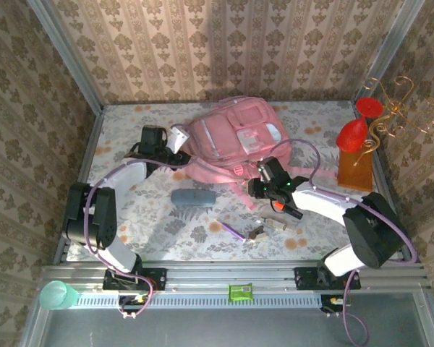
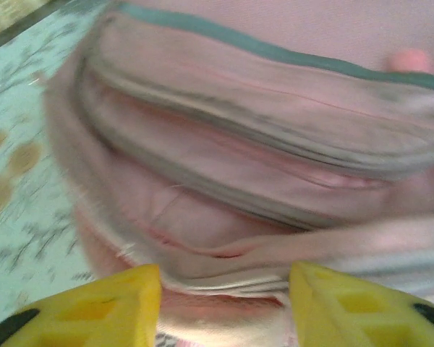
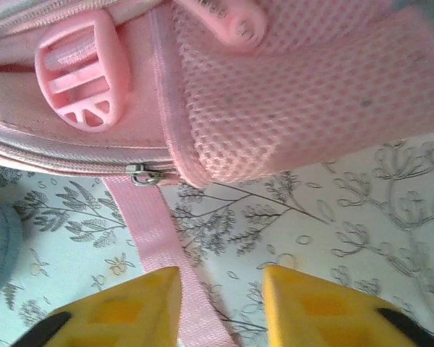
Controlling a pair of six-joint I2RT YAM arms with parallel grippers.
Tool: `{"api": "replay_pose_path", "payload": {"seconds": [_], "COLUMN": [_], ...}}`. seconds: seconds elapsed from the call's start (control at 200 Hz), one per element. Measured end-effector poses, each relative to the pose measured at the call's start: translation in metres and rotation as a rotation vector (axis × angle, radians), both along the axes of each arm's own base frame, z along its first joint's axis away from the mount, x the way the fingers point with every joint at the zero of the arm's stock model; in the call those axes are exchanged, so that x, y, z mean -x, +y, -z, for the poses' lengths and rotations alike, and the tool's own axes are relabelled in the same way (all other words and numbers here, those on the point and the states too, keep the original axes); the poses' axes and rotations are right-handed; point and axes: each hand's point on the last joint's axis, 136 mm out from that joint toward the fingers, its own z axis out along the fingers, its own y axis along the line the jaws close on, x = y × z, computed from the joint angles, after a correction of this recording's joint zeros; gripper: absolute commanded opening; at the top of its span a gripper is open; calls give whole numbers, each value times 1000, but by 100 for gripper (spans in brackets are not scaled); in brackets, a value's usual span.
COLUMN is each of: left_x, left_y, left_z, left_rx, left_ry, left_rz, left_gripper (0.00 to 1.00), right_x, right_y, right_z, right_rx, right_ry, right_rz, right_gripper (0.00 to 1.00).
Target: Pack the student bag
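No legible text, seemingly.

Soft, even light fills the overhead view, with a dim shadow band on the back wall (image 1: pixel 239 50). Motion blur smears the student bag (image 2: pixel 260 144) in the left wrist view. The right wrist view is crisp on the counter (image 3: pixel 333 217), though its yellow fingers (image 3: pixel 130 311) are soft.

We are looking at the student bag (image 1: pixel 235 134), a large soft pink backpack, lying flat toward the far middle of the tabletop (image 1: pixel 325 119), its front pockets and pale patches facing up; its pink straps are trailing toward the near edge; close up, we are seeing a mesh side pocket (image 3: pixel 289 94), a pink plastic buckle (image 3: pixel 79 69), a small metal zip pull (image 3: pixel 137 173), and one strap (image 3: pixel 155 238) running across the floral cloth.
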Motion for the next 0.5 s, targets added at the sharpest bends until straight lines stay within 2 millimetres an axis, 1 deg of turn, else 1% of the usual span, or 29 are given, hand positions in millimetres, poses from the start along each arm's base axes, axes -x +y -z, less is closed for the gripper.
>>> {"api": "replay_pose_path", "payload": {"seconds": [0.02,0.04,0.1,0.17,0.21,0.245,0.32,0.365,0.44,0.5], "left_x": [0,-1,2,7,9,12,20,29,48,63], "left_y": [2,6,13,16,14,8,-15,-36,-71,-97], "left_z": [-2,-3,-12,-27,-37,-46,-61,-66,-66,-62], "left_rx": [4,10,45,105,146,185,263,297,331,348], "left_ry": [-3,-4,-13,-27,-38,-48,-54,-46,-7,32], "left_rz": [-22,-54,-127,-191,-213,-223,-206,-177,-118,-79], "left_gripper": [57,58,63,64,64,65,64,64,64,64], "right_x": [0,0,-5,-12,-16,-21,-29,-37,-52,-65], "right_y": [-4,-7,-23,-40,-47,-53,-55,-54,-52,-56], "right_z": [-4,-8,-28,-50,-57,-60,-62,-63,-64,-62], "right_rx": [5,12,11,-10,-19,-19,-11,-6,-8,-20], "right_ry": [-9,-19,-67,-124,-141,-149,-148,-144,-136,-121], "right_rz": [8,9,40,87,108,123,133,133,141,167], "right_gripper": [46,51,62,66,67,69,72,73,75,76]}}
